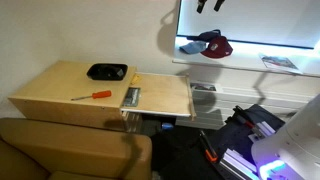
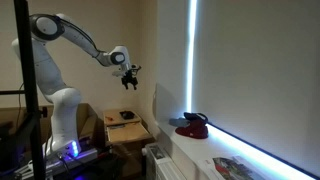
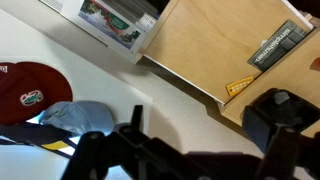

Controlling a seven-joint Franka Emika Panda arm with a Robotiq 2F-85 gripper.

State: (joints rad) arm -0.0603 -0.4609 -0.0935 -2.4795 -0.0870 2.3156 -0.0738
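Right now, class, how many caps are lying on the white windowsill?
3. All lie on the windowsill: a red cap and, right beside it, a pale blue cap and a dark navy cap. More could be hidden outside the views.

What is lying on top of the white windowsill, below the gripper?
A dark red cap, with a blue-grey cap and a dark navy cap beside it, lie on the windowsill, with a magazine farther along. The open gripper hangs above them. Anything under the caps is hidden.

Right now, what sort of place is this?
Probably a living room or home office: a wooden desk with a screwdriver, a brown couch, and a cap on the windowsill.
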